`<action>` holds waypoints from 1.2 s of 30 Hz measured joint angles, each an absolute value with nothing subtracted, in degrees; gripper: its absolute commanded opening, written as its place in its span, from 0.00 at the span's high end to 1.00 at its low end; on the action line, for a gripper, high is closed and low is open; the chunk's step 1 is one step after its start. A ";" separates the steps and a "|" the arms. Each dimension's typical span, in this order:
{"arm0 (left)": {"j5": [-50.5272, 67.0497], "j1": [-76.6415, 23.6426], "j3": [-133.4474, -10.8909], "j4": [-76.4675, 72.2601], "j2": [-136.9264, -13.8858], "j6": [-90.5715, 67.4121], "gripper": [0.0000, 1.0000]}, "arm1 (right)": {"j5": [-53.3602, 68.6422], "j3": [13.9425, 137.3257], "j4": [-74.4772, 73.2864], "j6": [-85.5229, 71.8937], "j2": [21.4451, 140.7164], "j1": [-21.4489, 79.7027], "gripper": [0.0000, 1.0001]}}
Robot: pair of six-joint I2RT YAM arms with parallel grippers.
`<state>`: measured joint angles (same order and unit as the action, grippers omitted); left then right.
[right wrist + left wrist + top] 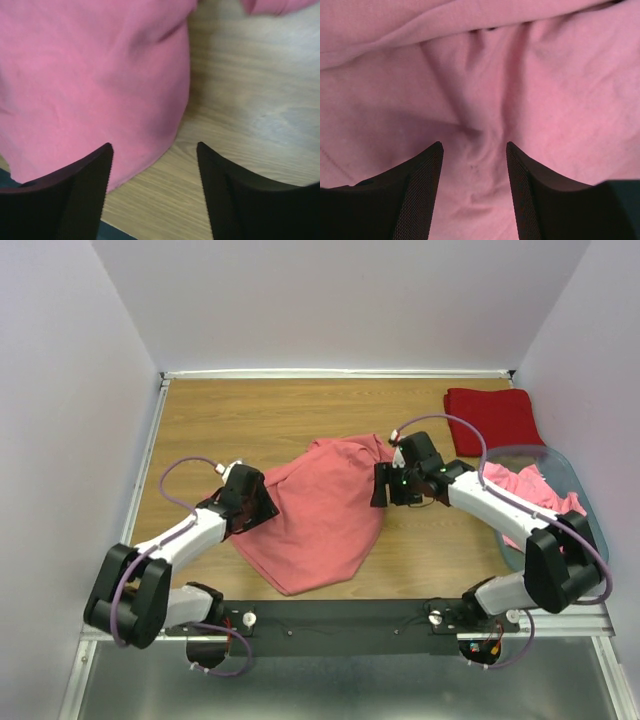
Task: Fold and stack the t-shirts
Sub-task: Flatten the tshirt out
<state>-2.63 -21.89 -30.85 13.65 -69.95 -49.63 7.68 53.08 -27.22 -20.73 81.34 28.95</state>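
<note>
Surroundings: a grey-blue basket (578,485) sits at the 3 o'clock edge of the table (240,420), with a heap of pink t-shirts (530,488) inside. The right arm lies across the basket's near side and hides part of it. A folded deep red t-shirt (495,418) lies flat at 1 o'clock, just beyond the basket.

Work piece: the salmon-pink t-shirt (320,515) lies rumpled at table centre. Its long axis runs from 1 o'clock to 7 o'clock, with the bunched end at 1 and the broad rounded end at 7, near the arms' bases.

The left end effector (474,146) is at the shirt's 9 o'clock edge, jaws parted, with a raised crease of cloth between the tips. The right end effector (154,146) is at the 3 o'clock edge, released, straddling hem and bare wood.
</note>
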 measured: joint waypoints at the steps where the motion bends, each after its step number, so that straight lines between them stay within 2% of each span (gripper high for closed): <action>1: -2.63 -21.89 -30.85 12.75 -71.42 -49.89 0.39 | 8.05 52.34 -26.83 -21.04 81.56 29.19 0.21; 5: -2.76 -21.82 -32.34 9.65 -75.42 -50.54 0.39 | 8.78 48.47 -24.67 -22.57 83.40 29.52 0.23; 7: -2.90 -21.65 -34.00 8.56 -77.67 -50.41 0.40 | 9.45 47.68 -23.16 -23.11 85.03 29.58 0.27; 10: -2.96 -20.58 -36.67 7.33 -81.43 -49.91 0.40 | 11.35 47.05 -20.88 -23.86 87.31 30.13 0.43; 11: -2.96 -20.08 -37.91 6.79 -82.83 -49.47 0.40 | 11.99 46.98 -19.75 -24.43 87.96 30.48 0.56; 14: -2.90 -17.52 -41.69 6.00 -87.05 -47.77 0.40 | 12.80 46.98 -17.04 -25.74 89.71 32.25 0.77; 15: -2.92 -16.21 -44.29 6.04 -89.58 -46.74 0.40 | 13.04 47.22 -16.08 -26.20 90.76 33.52 0.89; 18: -3.25 -14.09 -50.54 6.48 -95.31 -43.90 0.39 | 13.45 49.21 -14.48 -27.99 93.67 36.60 0.99; 23: -3.95 -12.36 -69.34 9.08 -107.92 -37.63 0.31 | 13.80 59.68 -13.28 -30.65 100.47 39.11 0.99; 24: -4.08 -12.32 -71.77 9.23 -109.06 -36.67 0.25 | 13.80 62.24 -13.10 -31.11 101.45 39.11 0.99; 27: -5.45 -12.32 -76.79 9.74 -108.47 -33.74 0.17 | 13.13 69.38 -12.23 -32.23 102.76 39.05 0.99; 30: -7.09 -12.34 -74.06 9.78 -101.60 -33.10 0.11 | 11.79 74.17 -10.90 -33.15 102.56 39.00 0.99; 32: -8.82 -12.32 -67.51 9.89 -91.42 -34.22 0.11 | 10.94 75.83 -10.15 -33.58 102.41 39.00 0.99; 35: -10.70 -12.05 -57.23 10.15 -78.24 -37.93 0.12 | 9.85 76.14 -9.93 -33.67 102.30 39.00 0.99; 36: -11.16 -12.03 -52.97 10.98 -73.52 -39.48 0.16 | 9.65 76.09 -9.96 -33.67 102.32 39.00 0.99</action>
<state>-11.16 -12.03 -52.97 10.98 -73.52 -39.48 9.65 76.09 -9.96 -33.67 102.32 39.00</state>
